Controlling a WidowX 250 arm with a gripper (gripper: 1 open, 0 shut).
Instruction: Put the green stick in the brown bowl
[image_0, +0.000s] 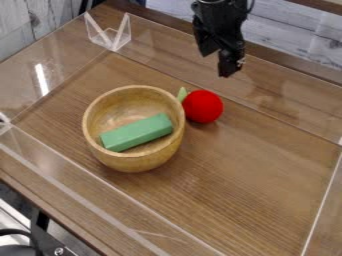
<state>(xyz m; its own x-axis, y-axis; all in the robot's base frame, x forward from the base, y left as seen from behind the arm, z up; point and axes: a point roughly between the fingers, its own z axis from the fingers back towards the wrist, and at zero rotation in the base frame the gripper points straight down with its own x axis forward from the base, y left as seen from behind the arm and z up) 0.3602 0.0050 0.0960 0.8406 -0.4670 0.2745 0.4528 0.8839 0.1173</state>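
The mint-green stick (139, 132) lies flat inside the brown bowl (102, 148), slanting from lower left to upper right across its bottom. My gripper (219, 54) hangs in the air above and behind the bowl, up and to the right of it. Its dark fingers (231, 61) point down with nothing between them, and they stand open. The gripper touches neither the bowl nor the stick.
A red ball with a green leaf (202, 106) rests just right of the bowl. Clear acrylic walls (40, 70) fence the wooden tabletop (227, 180) on all sides. A small clear stand (108, 33) sits at the back left corner.
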